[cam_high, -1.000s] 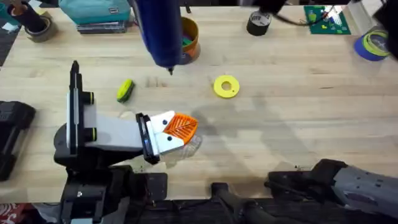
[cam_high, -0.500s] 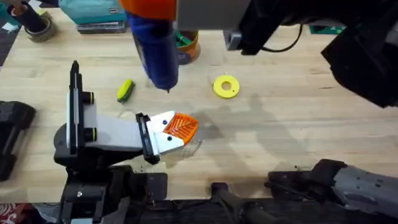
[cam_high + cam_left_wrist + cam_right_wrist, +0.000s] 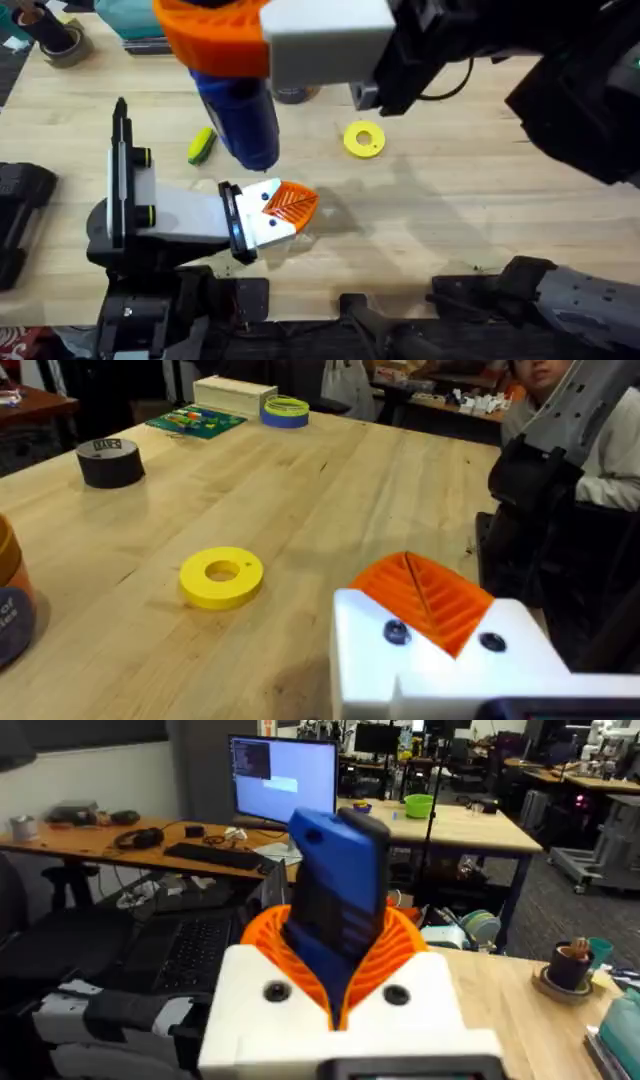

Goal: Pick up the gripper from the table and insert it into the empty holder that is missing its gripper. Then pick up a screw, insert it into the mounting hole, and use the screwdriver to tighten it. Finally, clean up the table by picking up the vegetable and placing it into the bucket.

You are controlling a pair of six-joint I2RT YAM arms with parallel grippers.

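Screwdriver [image 3: 240, 125] in right pincer [image 3: 265, 40], seemingly.

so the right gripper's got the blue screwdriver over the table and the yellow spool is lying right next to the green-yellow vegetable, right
Not quite: the right gripper does hold the blue screwdriver over the table, but the yellow spool lies well apart from the vegetable, with the screwdriver between them in the overhead view.
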